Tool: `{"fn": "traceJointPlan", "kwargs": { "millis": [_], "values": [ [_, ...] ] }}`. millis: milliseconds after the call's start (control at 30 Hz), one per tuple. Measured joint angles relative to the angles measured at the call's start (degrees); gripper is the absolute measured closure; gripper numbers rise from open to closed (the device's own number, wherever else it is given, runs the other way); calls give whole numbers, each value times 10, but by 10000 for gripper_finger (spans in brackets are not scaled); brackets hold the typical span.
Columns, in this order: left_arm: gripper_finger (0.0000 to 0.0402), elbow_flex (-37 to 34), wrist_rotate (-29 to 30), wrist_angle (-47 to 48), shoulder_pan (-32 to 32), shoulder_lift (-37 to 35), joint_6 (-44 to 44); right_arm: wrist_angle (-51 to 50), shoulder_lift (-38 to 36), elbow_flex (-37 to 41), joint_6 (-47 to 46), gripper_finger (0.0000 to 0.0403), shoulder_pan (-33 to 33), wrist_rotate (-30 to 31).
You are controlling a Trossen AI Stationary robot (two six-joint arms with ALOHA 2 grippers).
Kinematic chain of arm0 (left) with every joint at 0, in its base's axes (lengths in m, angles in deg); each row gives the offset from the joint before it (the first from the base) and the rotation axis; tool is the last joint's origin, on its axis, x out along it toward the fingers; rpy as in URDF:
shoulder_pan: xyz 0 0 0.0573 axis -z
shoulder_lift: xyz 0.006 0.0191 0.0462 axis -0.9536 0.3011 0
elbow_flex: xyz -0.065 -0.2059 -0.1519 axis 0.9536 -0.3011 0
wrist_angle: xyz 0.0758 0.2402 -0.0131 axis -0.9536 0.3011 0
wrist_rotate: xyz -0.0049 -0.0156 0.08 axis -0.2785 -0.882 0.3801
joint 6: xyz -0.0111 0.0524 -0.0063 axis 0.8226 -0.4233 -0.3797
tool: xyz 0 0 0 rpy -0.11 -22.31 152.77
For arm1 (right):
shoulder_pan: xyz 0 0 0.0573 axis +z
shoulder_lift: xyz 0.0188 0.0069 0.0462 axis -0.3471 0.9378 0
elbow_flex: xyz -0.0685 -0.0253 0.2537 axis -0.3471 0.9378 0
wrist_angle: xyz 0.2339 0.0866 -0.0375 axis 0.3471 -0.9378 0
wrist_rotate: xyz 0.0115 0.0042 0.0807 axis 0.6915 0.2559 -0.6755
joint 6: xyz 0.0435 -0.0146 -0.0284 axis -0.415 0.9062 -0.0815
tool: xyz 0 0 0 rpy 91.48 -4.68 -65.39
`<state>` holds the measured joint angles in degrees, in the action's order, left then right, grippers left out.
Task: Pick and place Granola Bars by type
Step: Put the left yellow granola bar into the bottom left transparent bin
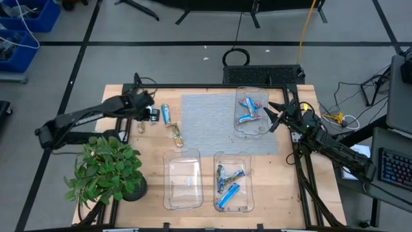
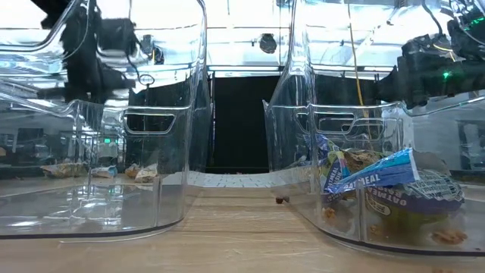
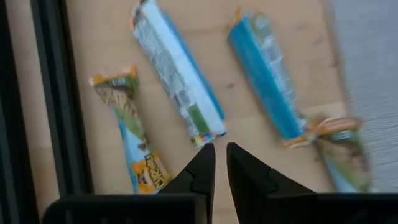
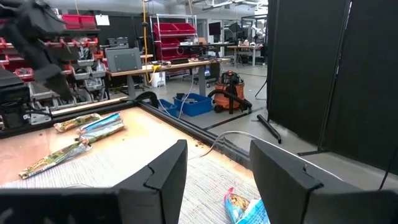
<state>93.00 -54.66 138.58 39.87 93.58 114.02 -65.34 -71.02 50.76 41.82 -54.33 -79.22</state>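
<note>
Step in hand: we are reaching for the loose granola bars [image 1: 168, 122] lying on bare wood at the table's far left, beside the grey mat [image 1: 212, 119].

Left gripper [image 3: 221, 163]: we are hovering it just over those bars, jaws nearly closed with only a thin gap, holding nothing.

Nearest bar: the white-and-blue bar [image 3: 177, 71] is lying just ahead of the fingertips; a blue bar [image 3: 264, 74] and a tan-gold bar [image 3: 127, 127] are flanking it.

Right gripper [image 4: 214, 165]: we are keeping it raised over the far tray [image 1: 252, 129], jaws partly open and empty.

Sorted so far: bars are sitting in the far tray and the near right tray [image 1: 233, 200]; the near left tray [image 1: 183, 200] looks empty.

Next move, as we judge it: spreading the left jaws, lowering astride one bar, closing, then carrying it to the matching tray.
</note>
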Motion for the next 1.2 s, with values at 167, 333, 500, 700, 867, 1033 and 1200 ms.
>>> {"fn": "traceJointPlan", "kwargs": {
  "millis": [167,333,500,700,867,1033,1200],
  "values": [
    [355,0,-6,11,-13,78,8,0,0,0,0,234,0,0],
    [355,0,-3,32,-32,126,15,0,0,0,0,234,0,0],
    [355,0,39,90,-39,148,92,0,0,0,0,234,0,0],
    [355,-3,52,125,-41,151,150,0,0,0,0,234,0,0],
    [355,-18,30,96,-41,151,118,0,0,0,0,234,0,0],
    [337,-44,19,55,-41,151,112,0,0,0,0,234,0,0],
    [272,-71,9,28,-41,151,124,0,0,0,0,234,0,0]
  ]
}}
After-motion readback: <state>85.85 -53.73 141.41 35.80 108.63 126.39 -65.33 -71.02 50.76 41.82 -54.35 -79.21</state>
